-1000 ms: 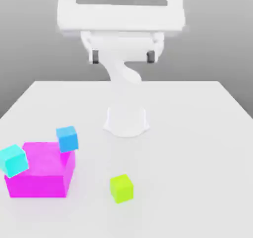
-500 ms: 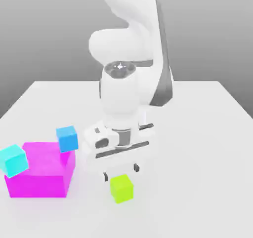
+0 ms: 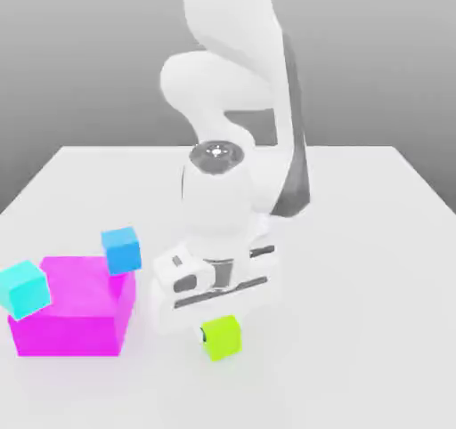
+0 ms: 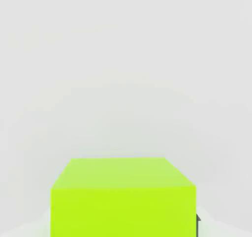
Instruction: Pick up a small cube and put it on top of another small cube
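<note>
I've got the claw (image 3: 221,331) clenched on the green cube (image 3: 222,338), near side of the table (image 3: 356,329), just off center toward the exterior view's left.

Exterior view gives me the layout: magenta box (image 3: 76,307) on the exterior view's left, blue cube (image 3: 121,251) overlapping its far corner, cyan cube (image 3: 24,289) overlapping its side nearer the picture edge. From this angle I can't tell if either cube rests on the box. It also gives me the arm (image 3: 216,196) reaching down over the table, and one dark fingertip pad (image 3: 203,335) against the green cube's side.

Hand view gives me the grip up close: green cube between pale fingers, a sliver of dark pad at one flank. Two faces readable there, one lighter than the other, edges straight, cube sitting square to the hand.

Green cube is plain yellow-green, no markings. Exterior view has it slightly turned and leaning a bit. Can't tell if its underside touches the table.

Edges and room: table's far edge runs straight across behind the arm. I see bare table between the green cube and the magenta box, and a wide open stretch toward the exterior view's right. Hand view has pale, bare surface beyond the cube. Box side is the crowded one; blue and cyan cubes sit well apart.
</note>
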